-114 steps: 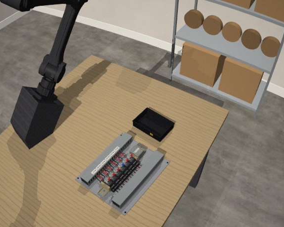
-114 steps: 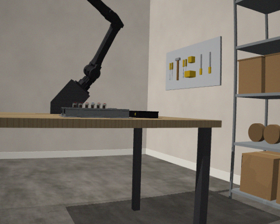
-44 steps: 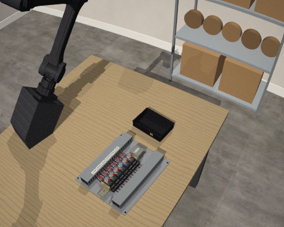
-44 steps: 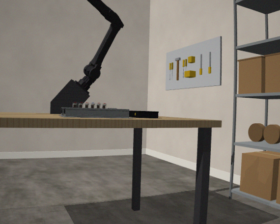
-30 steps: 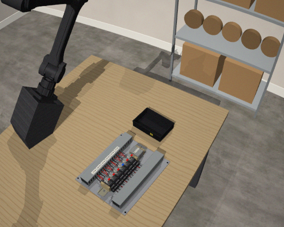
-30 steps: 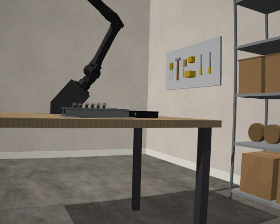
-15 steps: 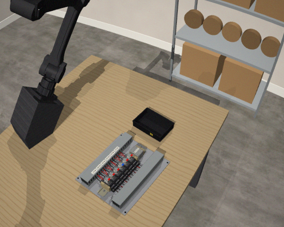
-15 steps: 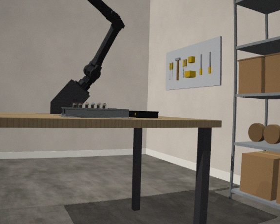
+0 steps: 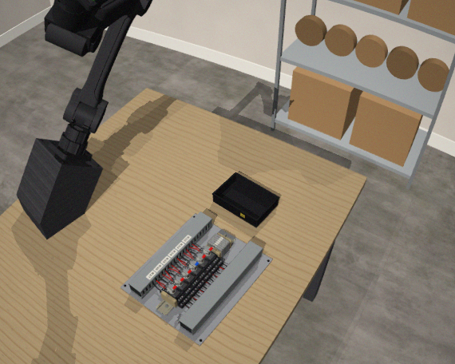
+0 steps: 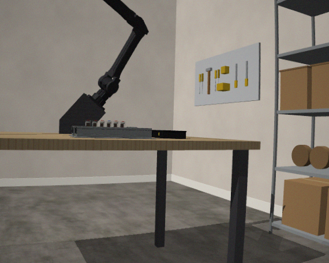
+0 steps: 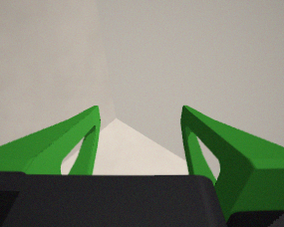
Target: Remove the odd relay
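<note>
A grey relay panel (image 9: 221, 288) (image 10: 110, 132) lies on the wooden bench (image 9: 152, 168), near its front edge. A row of relays sits in sockets between two grey wire ducts. One relay has a blue test button (image 9: 196, 264); the others have red buttons (image 9: 189, 271). A black open tray (image 9: 241, 215) (image 10: 168, 134) stands open side up just behind the panel. My gripper (image 11: 141, 113) shows only in the wrist view. Its green fingers are apart with nothing between them, and it faces a bare wall, high above the bench.
The arm's black base block (image 9: 57, 187) (image 10: 79, 113) stands at the bench's left side, and the arm rises out of view. A metal shelf rack (image 9: 368, 80) with cardboard boxes and discs stands beyond the bench. A tool board (image 10: 227, 75) hangs on the wall.
</note>
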Robot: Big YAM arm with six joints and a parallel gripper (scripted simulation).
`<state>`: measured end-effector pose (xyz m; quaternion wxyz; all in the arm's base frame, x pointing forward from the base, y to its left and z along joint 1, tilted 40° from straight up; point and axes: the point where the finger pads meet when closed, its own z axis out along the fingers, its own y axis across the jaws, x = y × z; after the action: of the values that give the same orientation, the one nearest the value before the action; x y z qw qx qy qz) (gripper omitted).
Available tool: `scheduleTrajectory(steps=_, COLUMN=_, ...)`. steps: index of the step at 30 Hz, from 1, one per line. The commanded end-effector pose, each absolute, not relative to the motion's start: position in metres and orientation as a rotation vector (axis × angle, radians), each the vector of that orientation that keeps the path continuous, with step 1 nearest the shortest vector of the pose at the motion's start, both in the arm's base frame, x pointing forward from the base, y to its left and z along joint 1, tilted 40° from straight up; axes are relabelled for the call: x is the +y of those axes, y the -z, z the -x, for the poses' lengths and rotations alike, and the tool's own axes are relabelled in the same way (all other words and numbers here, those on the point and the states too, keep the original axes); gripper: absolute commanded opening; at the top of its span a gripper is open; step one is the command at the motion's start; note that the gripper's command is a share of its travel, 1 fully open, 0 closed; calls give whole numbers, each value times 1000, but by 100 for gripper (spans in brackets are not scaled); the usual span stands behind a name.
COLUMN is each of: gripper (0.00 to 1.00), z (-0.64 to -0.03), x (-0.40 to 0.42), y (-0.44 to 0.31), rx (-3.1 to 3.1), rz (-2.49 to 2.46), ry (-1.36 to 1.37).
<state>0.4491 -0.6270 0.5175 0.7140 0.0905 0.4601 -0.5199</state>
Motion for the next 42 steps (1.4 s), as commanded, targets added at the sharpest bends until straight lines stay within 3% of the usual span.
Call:
scheduleTrajectory(steps=1, gripper=59, z=-477, x=-612, y=-501, rx=1121, rz=-148, ry=1161)
scheduleTrajectory(steps=20, gripper=59, z=-615, x=-484, y=-343, rx=1659, rz=278, ry=927)
scheduleTrajectory(steps=32, gripper=59, z=-653, x=-359, y=-239, rx=1883, rz=664, ry=672)
scheduleTrajectory(steps=42, gripper=59, z=-647, x=-255, y=-169, rx=1970, rz=981, ry=425)
